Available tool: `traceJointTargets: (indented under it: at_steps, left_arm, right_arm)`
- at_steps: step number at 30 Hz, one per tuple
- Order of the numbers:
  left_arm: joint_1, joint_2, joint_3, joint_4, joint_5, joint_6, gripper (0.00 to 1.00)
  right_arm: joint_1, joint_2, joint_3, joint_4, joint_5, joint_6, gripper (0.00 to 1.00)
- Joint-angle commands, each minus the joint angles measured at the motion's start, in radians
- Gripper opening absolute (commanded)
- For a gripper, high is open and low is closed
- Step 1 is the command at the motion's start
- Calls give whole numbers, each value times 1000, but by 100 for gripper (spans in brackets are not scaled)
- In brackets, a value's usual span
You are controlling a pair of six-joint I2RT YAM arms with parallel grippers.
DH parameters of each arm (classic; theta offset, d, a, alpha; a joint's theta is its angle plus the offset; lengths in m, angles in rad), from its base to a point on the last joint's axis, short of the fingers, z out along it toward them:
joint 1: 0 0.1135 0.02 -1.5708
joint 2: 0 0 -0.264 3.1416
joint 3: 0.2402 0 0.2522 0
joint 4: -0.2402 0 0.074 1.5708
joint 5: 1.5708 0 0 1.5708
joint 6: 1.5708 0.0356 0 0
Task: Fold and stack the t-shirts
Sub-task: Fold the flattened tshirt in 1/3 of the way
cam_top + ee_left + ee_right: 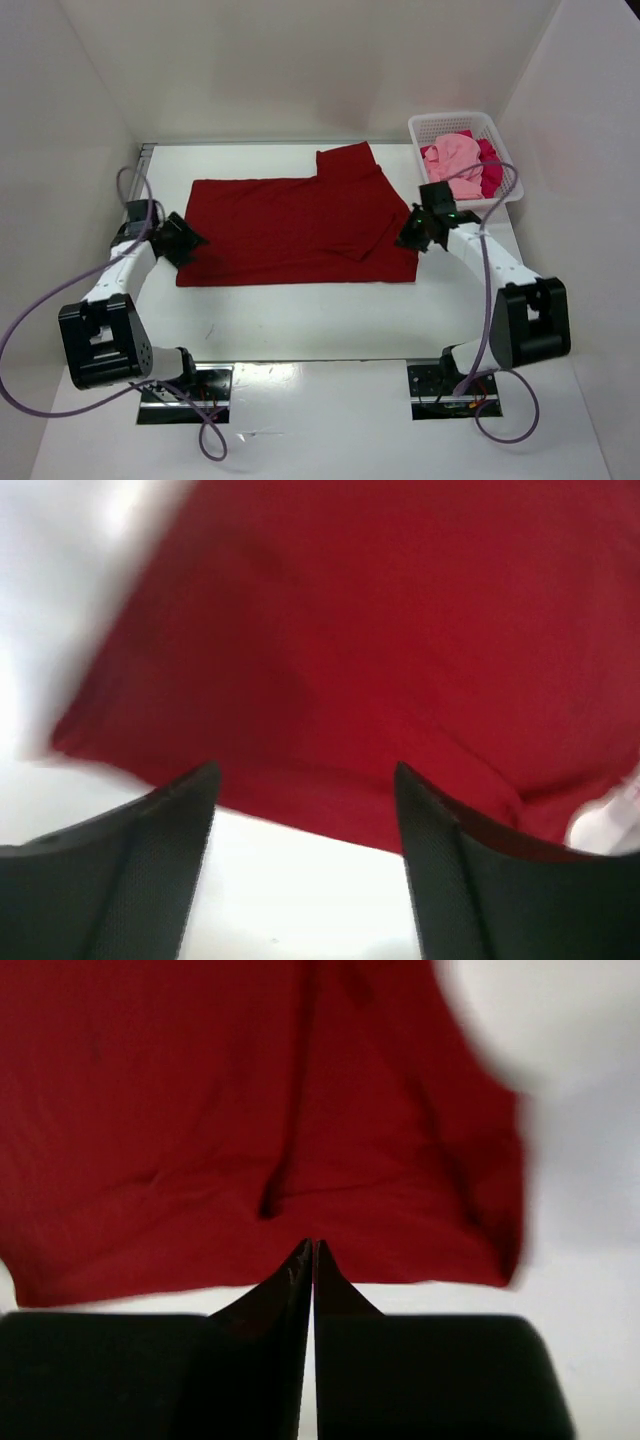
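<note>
The dark red t-shirt (290, 225) lies spread on the table (300, 320), its near right part folded over. The basket (425, 125) holds the pink t-shirt (452, 160) and the crimson t-shirt (490, 165). The left gripper (305, 780) gapes empty at the shirt's left edge. The right gripper (312, 1250) is closed at its right hem, no cloth visibly caught. I'd say the first fold is under way; next, both need a hold on the edges.

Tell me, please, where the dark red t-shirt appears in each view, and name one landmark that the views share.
Top external: the dark red t-shirt lies spread in the middle of the white table.
Left wrist: it fills the upper part, beyond the open left fingers.
Right wrist: it fills the upper part, beyond the shut right fingers.
Shared landmark: the table, bare beside the shirt's edge.
</note>
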Motion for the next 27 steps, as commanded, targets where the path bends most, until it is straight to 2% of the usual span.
traceJointTargets:
  at_steps: [1, 3, 4, 5, 6, 7, 11, 14, 20, 23, 24, 27]
  left_arm:
    - [-171, -25, 17, 127, 36, 45, 55]
    - [-261, 8, 39, 162, -13, 32, 23]
    - [-344, 19, 39, 178, -26, 32, 19]
    - [-378, 42, 48, 187, -42, 22, 18]
    - [-404, 53, 48, 207, -57, 22, 18]
    - [-436, 65, 48, 222, -57, 22, 19]
    - [-437, 122, -3, 253, -48, 12, 20]
    - [-437, 134, -44, 262, -48, 2, 21]
    - [-437, 122, -66, 271, -57, -8, 24]
    - [-437, 113, -66, 262, -57, -8, 25]
    - [-437, 113, -66, 262, -57, -8, 25]
    - [-427, 104, -66, 262, -57, -8, 25]
  right_arm:
    - [127, 107, 40, 140, -99, -20, 3]
    - [158, 168, 63, 188, -135, 7, 10]
    - [178, 187, 85, 205, -145, 7, 16]
    - [178, 205, 95, 214, -146, 16, 34]
    - [188, 222, 95, 224, -135, 16, 41]
    - [188, 251, 106, 224, -135, 16, 43]
    - [188, 305, 106, 224, -110, 28, 48]
    - [198, 334, 95, 259, -119, 28, 47]
    - [198, 377, 106, 244, -121, 28, 34]
    - [198, 439, 155, 224, -139, 28, 31]
    - [198, 439, 164, 224, -139, 19, 20]
    - [207, 449, 204, 205, -139, 19, 12]
